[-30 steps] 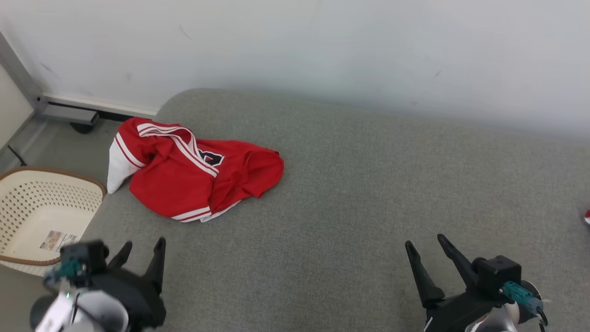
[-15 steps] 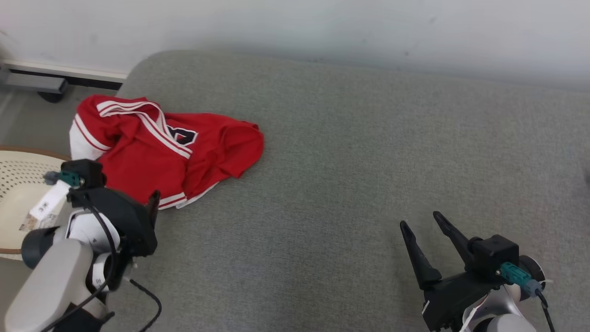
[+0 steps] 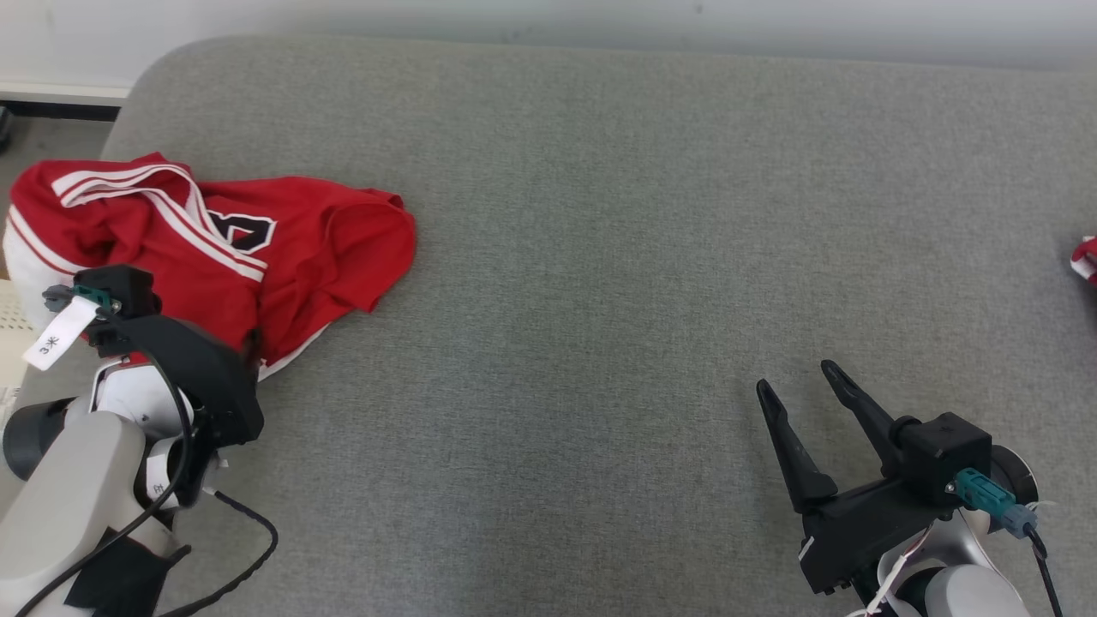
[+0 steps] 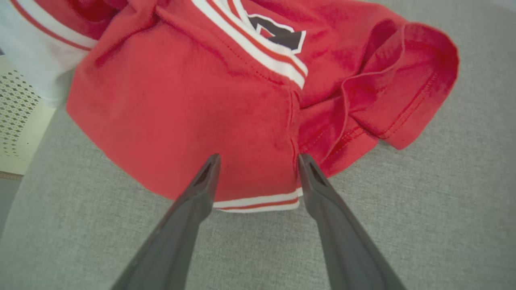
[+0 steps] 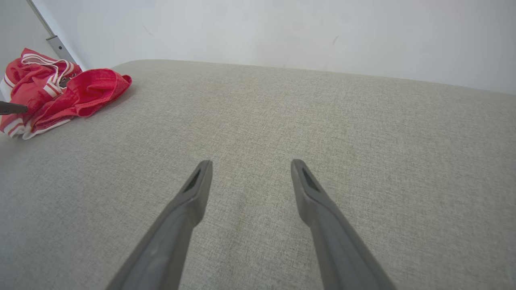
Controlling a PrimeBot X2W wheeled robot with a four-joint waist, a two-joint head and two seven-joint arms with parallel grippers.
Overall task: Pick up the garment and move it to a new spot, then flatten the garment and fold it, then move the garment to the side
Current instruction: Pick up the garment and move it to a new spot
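Grey woven-fabric cushion; crumpled red jersey with white stripes at frame's upper left.
Left gripper: jaws spread wide, empty, tips over jersey hem. Right gripper: jaws spread wide, empty, lower right.

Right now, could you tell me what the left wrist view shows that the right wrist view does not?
Left wrist view: a perforated basket beside the cushion, the shirt with its dark number patch, and the left gripper open over the striped hem. Right wrist view: the right gripper open above bare cushion, with the white wall behind. Both: the red shirt lying crumpled on the grey cushion.
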